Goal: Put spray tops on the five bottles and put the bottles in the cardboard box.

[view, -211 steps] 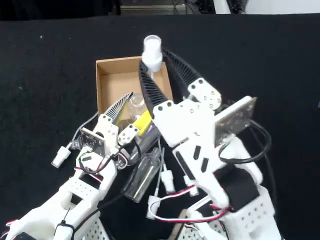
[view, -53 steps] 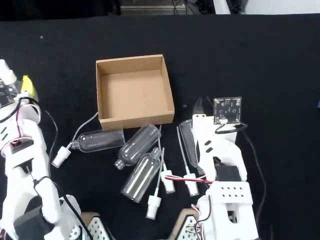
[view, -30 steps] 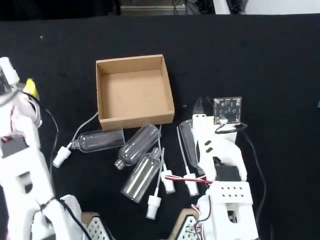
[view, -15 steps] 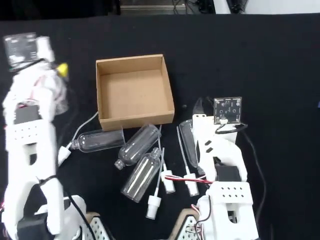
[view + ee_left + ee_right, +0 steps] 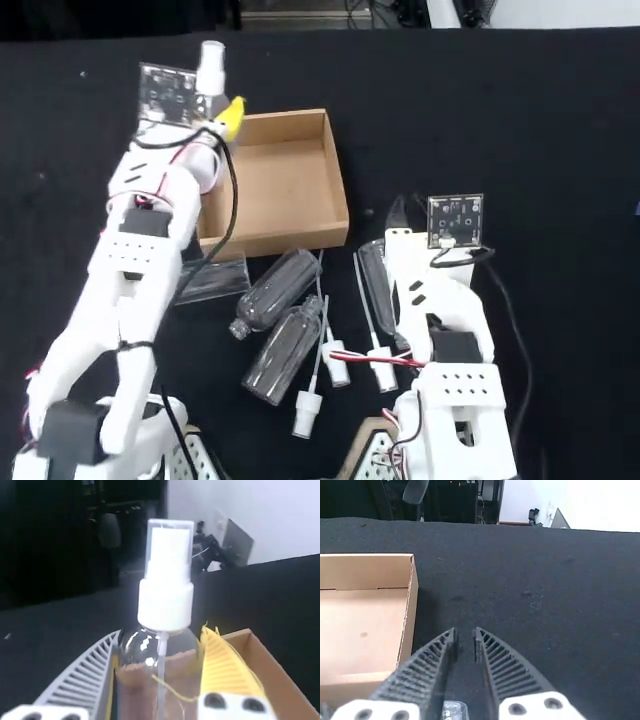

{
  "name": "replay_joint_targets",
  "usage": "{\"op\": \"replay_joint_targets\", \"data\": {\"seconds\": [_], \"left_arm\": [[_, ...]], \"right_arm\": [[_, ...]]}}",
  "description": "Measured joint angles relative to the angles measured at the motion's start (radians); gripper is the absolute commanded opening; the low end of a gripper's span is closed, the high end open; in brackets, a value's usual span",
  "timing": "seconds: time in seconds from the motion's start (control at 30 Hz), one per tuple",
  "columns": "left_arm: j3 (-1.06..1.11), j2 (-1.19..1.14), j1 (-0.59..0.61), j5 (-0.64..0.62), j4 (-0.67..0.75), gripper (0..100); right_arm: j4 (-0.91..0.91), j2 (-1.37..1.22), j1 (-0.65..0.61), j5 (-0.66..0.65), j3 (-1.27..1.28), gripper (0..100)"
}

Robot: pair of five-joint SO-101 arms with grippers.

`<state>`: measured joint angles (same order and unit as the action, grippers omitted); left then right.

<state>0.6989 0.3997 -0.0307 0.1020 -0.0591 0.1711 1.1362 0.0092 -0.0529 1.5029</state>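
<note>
Left wrist view first: what has the left gripper (image 5: pixel 161 630) got?

A clear bottle (image 5: pixel 142 647), pinched upright between its grey finger and its yellow one. A white spray top (image 5: pixel 166 587) sits on the neck.

And where is that against the cardboard box (image 5: pixel 270 243)?

From the high view, above the box's far left corner. The gripper hides part of the bottle's body from above, and the spray top pokes out past it on the far side.

Anything in the way around the box?

The left arm (image 5: pixel 130 290) lies across the box's left wall and covers part of one of the lying bottles (image 5: pixel 275 292) by the front wall. Three more of them lie on the black table (image 5: pixel 500 120) just off that wall. Three loose spray tops (image 5: pixel 337 365) lie beyond them, farther from the box, with their thin tubes pointing back toward it.

The right gripper (image 5: pixel 465 630)?

Low, near the box's front right corner but apart from it. Its fingers are drawn nearly together with only a thin slit between them, and nothing is in it. One lying bottle is just beside its arm, on the box side.
</note>
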Motion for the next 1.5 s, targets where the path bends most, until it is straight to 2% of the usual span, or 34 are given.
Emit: {"op": "replay_joint_targets", "data": {"seconds": [0.23,0.57,0.83,1.43,1.5], "left_arm": [[0.038,-0.106,-0.003,-0.178,0.222,3],[0.038,-0.322,-0.005,-0.18,0.497,3],[0.038,-0.417,-0.005,-0.18,0.526,3],[0.038,-0.417,0.008,-0.186,0.526,3],[0.038,-0.439,0.008,-0.184,0.565,3]], "right_arm": [[0.0,0.0,0.0,0.0,0.0,5.3],[0.0,0.0,0.0,0.0,0.0,5.3],[0.0,0.0,0.0,0.0,0.0,5.3],[0.0,0.0,0.0,0.0,0.0,5.3],[0.0,0.0,0.0,0.0,0.0,5.3]]}}
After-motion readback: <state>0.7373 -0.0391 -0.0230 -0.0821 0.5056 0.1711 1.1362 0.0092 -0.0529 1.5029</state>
